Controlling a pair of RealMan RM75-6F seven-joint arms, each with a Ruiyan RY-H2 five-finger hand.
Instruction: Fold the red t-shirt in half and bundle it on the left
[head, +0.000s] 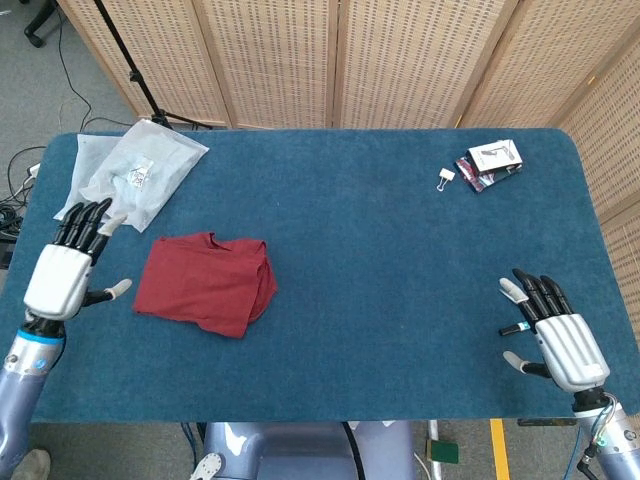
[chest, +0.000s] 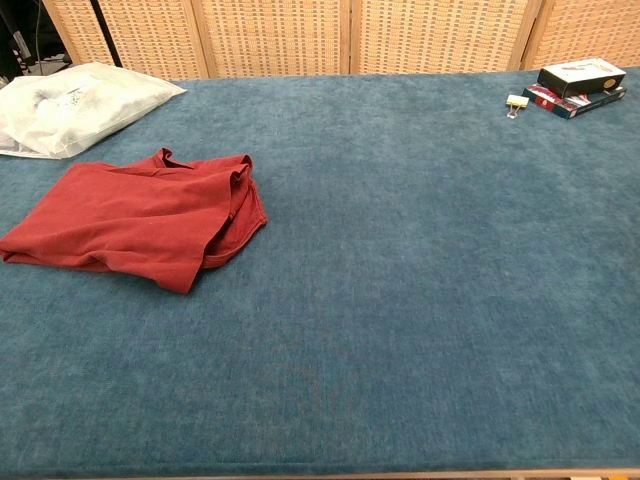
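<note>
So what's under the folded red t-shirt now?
The red t-shirt lies folded directly on the blue table cloth, layers doubled at its right edge. Whatever sits between or beneath the layers is covered. Neither hand touches it.

A folded t-shirt (head: 205, 283) lies on the left of the table (head: 380, 260); a plastic bag (head: 130, 172) sits behind it at the far left corner; a clip (head: 445, 178) and small boxes (head: 490, 163) lie far right; one hand (head: 62, 272) is left of the shirt, the other (head: 555, 335) near right.
</note>
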